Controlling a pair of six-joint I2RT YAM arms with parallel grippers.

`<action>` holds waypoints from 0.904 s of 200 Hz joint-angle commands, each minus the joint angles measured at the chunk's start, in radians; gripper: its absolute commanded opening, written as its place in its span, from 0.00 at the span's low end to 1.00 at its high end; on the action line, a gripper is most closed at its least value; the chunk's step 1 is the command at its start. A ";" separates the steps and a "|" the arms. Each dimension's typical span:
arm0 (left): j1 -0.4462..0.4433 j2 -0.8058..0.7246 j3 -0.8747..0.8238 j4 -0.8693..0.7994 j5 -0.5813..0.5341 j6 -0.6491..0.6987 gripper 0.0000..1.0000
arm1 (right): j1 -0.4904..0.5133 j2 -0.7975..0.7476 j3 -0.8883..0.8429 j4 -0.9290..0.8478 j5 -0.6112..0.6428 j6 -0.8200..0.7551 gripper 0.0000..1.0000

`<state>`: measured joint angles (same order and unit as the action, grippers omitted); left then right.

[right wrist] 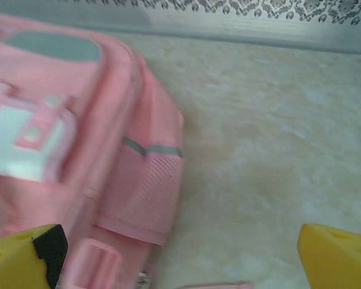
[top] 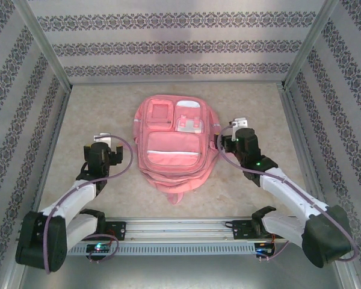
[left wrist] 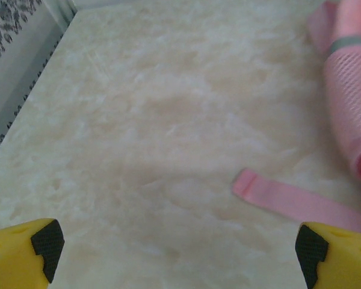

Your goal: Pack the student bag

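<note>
The student bag [top: 172, 144] is a large pink backpack lying flat in the middle of the table, front pockets up. My left gripper [top: 105, 139] hovers to its left, open, with bare table between its fingers [left wrist: 39, 247]. In the left wrist view a loose pink strap [left wrist: 301, 201] lies on the table and the bag's mesh side pocket [left wrist: 349, 102] sits at the right edge. My right gripper [top: 234, 127] is beside the bag's right side, open and holding nothing. In the right wrist view the student bag [right wrist: 66, 138] lies at the left, close to the left finger [right wrist: 30, 256].
Patterned walls [top: 168, 42] with metal frame posts [top: 45, 45] close the table in on three sides. A metal rail [top: 180, 232] carries both arm bases at the near edge. Bare marbled tabletop [top: 102, 102] lies on either side of the bag.
</note>
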<state>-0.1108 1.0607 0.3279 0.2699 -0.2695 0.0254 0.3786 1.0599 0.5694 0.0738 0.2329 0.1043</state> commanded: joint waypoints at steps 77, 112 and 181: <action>0.154 0.293 -0.130 0.796 0.181 -0.131 1.00 | -0.309 0.045 -0.193 0.278 -0.142 -0.122 0.98; 0.181 0.485 -0.222 1.156 0.283 -0.114 1.00 | -0.355 0.046 -0.248 0.345 -0.192 -0.107 0.98; 0.185 0.525 -0.208 1.157 0.307 -0.113 1.00 | -0.415 -0.040 -0.405 0.606 -0.209 -0.037 0.98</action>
<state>0.0612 1.5410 0.1051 1.3327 0.0368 -0.0658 0.0032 1.0790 0.2245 0.5392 0.0322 0.0078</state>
